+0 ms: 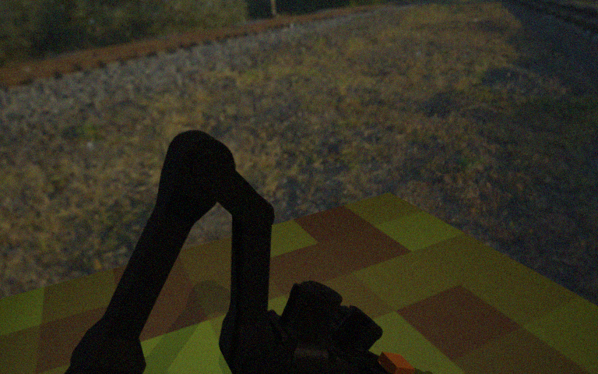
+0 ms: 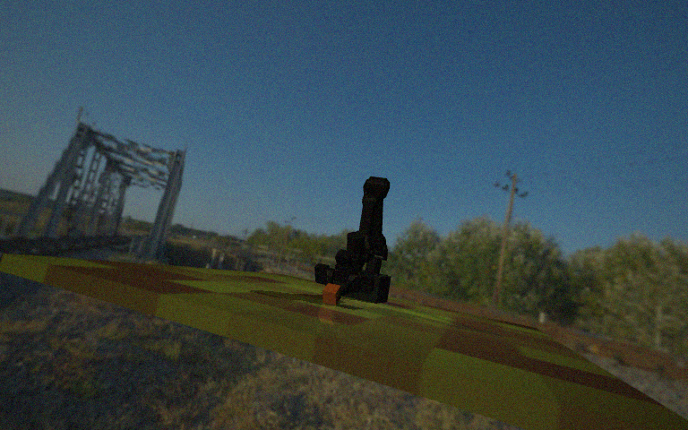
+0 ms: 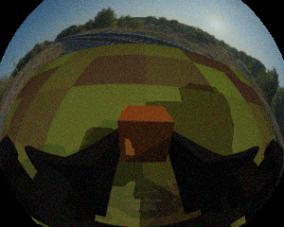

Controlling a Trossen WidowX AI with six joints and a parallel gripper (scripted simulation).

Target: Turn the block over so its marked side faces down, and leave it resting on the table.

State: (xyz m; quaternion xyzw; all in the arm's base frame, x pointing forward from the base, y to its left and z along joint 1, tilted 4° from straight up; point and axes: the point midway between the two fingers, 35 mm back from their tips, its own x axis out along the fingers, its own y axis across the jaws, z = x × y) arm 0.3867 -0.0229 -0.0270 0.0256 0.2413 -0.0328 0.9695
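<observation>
i'm looking down the wrist view and the hand (image 3: 146, 151) is clenching the orange block (image 3: 146, 132), one dark finger (image 3: 92, 170) pressing on each side of it. the block is sitting out at the fingertips, with the green and brown patchwork tabletop (image 3: 85, 108) spreading away beyond it.

in the exterior view the block (image 2: 331, 294) is hanging just in front of the arm's base (image 2: 372, 288), low down and very near the tabletop (image 2: 262, 324); i can't tell whether its bottom edge is touching the surface or floating just above it. in the top view only a corner of the block (image 1: 395, 362) is peeking out at the bottom edge of the picture, just beside the folded arm (image 1: 247, 259), so that view isn't helping much.

i can't make out which face is carrying the mark. a brighter orange patch is showing on the near face in the wrist view, but it may only be light.

as i'm judging it, the pickup is done and the turning is somewhere in progress. what i'm still needing to do: confirm the marked side is pointing down, set the block flat on the tabletop beside the base, let go and back away.
</observation>
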